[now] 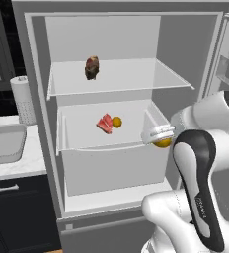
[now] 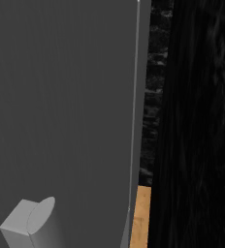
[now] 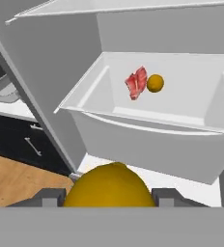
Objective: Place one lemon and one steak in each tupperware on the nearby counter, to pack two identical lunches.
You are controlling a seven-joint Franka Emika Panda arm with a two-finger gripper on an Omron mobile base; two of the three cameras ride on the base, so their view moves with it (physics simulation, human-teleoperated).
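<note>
The open fridge [image 1: 37, 99] has a lower shelf [image 1: 111, 148] holding a red steak [image 1: 105, 123] and a lemon [image 1: 117, 122] side by side near its middle. Another steak [image 1: 92, 67] sits on the upper shelf [image 1: 136, 79]. The gripper [image 1: 158, 138] clamps a second lemon [image 3: 109, 188] beside the lower shelf's front right corner. A grey tupperware [image 1: 5, 143] lies on the counter [image 1: 18, 168].

- A broad flat grey panel [image 2: 61, 97] covers the left and middle, its pale right edge running nearly upright;
- a light grey rounded block [image 2: 29, 224] sits at the lower left, before the panel;
- a dark, mottled wall [image 2: 197, 121] stands right of it;
- a strip of wooden floor [image 2: 141, 215] shows between them, at the bottom.
</note>
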